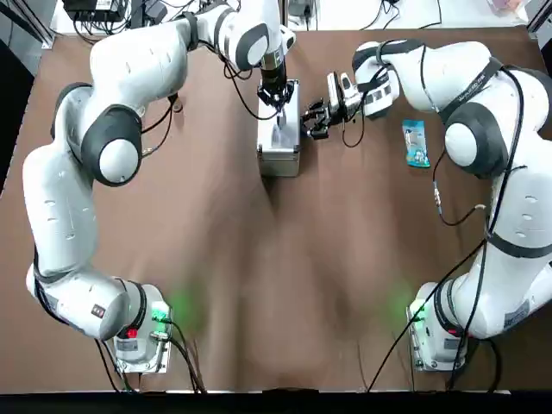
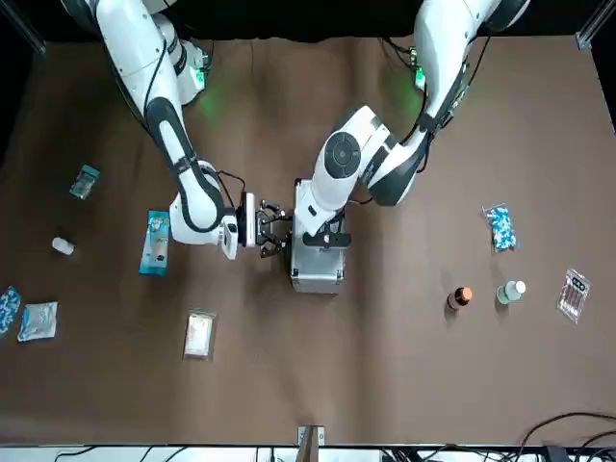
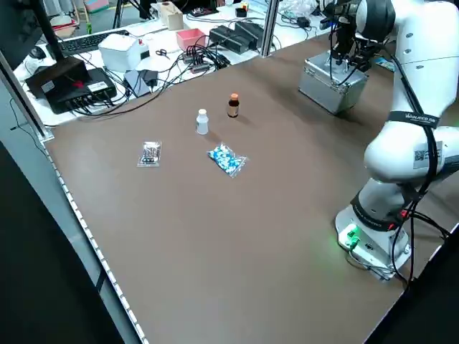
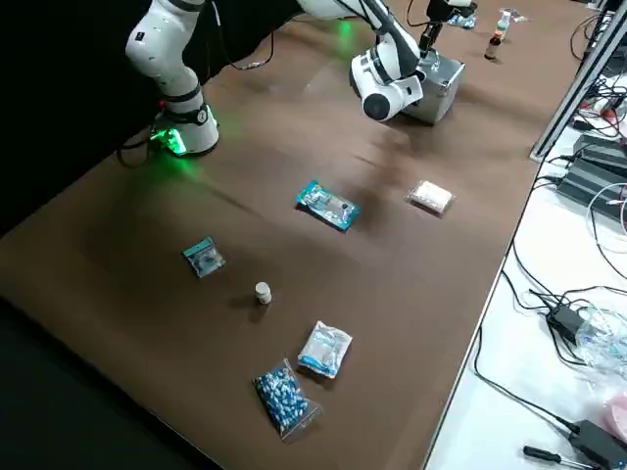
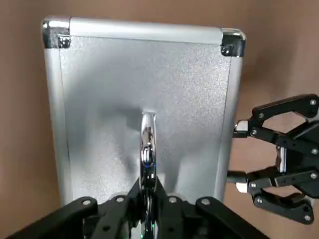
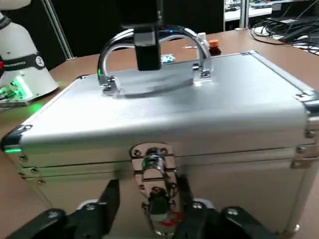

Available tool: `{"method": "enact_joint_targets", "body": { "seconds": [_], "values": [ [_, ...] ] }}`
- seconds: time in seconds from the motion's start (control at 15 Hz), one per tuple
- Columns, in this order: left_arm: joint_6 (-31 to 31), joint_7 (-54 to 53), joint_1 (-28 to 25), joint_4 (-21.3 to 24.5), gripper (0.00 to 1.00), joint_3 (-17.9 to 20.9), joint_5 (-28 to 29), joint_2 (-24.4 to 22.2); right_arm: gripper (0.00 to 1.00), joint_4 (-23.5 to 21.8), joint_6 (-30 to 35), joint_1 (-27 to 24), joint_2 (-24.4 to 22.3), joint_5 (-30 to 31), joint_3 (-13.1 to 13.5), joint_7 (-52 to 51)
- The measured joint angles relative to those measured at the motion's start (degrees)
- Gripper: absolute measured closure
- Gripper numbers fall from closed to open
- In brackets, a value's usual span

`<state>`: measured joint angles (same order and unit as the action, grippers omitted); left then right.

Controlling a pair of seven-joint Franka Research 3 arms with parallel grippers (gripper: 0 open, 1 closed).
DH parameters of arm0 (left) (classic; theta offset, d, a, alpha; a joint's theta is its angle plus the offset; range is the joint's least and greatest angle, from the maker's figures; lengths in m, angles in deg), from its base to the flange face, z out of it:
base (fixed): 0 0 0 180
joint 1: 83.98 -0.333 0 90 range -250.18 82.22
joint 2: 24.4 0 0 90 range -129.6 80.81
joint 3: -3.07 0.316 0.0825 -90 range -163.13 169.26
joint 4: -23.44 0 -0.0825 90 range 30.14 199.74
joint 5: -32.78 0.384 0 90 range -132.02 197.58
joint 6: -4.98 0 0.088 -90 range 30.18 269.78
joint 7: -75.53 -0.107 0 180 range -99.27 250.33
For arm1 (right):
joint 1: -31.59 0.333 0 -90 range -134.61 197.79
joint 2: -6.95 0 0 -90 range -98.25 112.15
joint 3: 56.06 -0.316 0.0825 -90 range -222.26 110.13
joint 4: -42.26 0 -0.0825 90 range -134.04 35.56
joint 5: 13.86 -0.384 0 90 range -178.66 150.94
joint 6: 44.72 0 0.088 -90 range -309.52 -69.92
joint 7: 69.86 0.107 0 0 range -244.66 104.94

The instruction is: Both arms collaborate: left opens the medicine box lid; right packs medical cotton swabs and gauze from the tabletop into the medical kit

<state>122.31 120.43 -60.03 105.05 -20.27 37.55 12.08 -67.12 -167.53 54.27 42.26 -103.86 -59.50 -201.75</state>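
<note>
left arm: extended, wrist down, gripper (image 5: pixel 148 186) closed | right arm: bent inward, gripper (image 6: pixel 152 186) level, fingers apart

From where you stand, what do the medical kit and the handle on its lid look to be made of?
The medical kit looks like brushed or satin aluminium: silvery-grey, softly reflective panels with riveted metal corners, though the panels could be a laminate. The handle seems to be chromed metal, given its sharp, mirror-like highlights.

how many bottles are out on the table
3. A brown bottle and a white-capped bottle stand near each other toward the robot's left; a small white bottle is toward its right. More could be hidden behind or inside things.
</note>
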Motion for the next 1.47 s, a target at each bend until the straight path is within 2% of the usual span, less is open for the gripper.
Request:
{"method": "enact_joint_targets", "body": {
  "seconds": [0.07,0.2,0.27,1.47],
  "values": [
    [-0.1,0.0,0.0,0.0,0.92,0.0,0.0,0.0,0.54,0.1,0.0,0.0,0.0,-0.1,0.1,0.0],
    [-0.4,0.0,0.0,-0.2,0.92,0.0,0.0,0.0,0.57,0.3,-0.2,0.0,0.0,-0.2,0.1,0.0],
    [-0.8,0.1,0.0,-0.4,0.92,0.0,0.0,0.0,0.62,0.3,-0.1,0.0,0.1,-0.2,0.2,0.0],
    [-7.3,0.2,-0.9,-2.8,0.92,0.1,0.0,-1.1,0.65,0.4,0.0,0.0,0.1,-0.2,0.2,-0.1]
  ]
}}
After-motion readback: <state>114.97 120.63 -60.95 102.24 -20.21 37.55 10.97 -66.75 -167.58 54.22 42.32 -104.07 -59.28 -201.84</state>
